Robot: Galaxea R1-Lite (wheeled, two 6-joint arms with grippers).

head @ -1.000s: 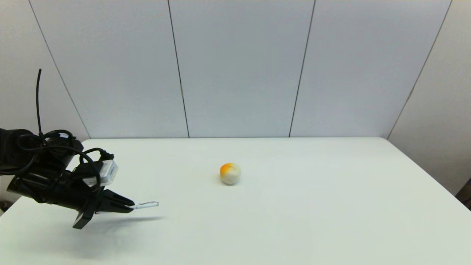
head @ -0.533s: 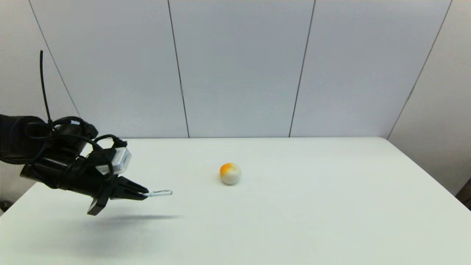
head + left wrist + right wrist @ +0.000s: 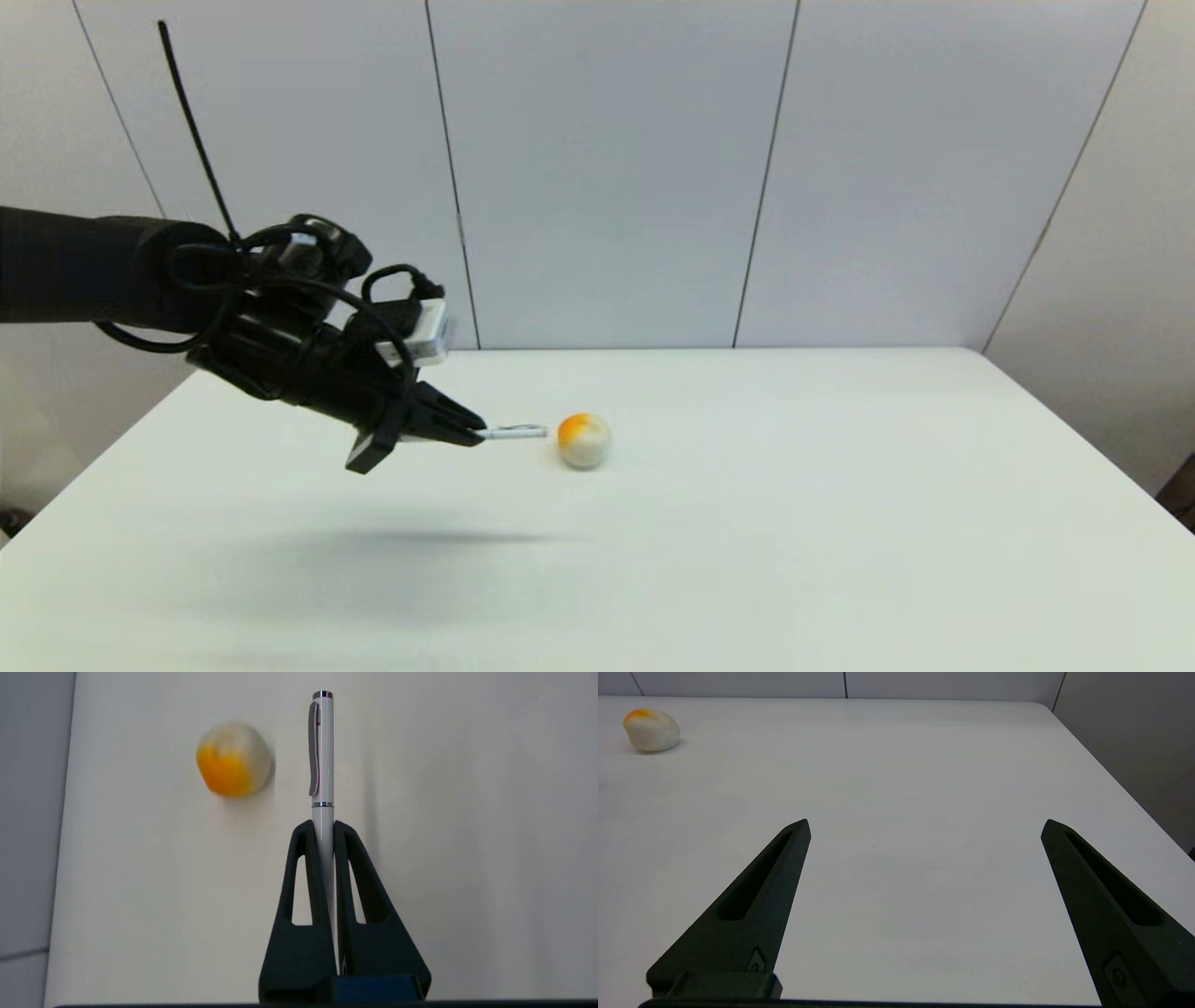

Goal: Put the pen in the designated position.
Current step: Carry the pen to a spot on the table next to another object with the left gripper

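gripping the pen by the lower part of its barrel, the left gripper is clamped tight, with the clipped cap end sticking out past the fingertips. in the head view the pen sits left of centre, held level above the table, its free end just beside the orange-and-white ball. it looks light, stiff and glossy, so it may slip or pivot; a hold nearer mid-barrel would likely steady it. the right gripper hangs spread wide over bare table.
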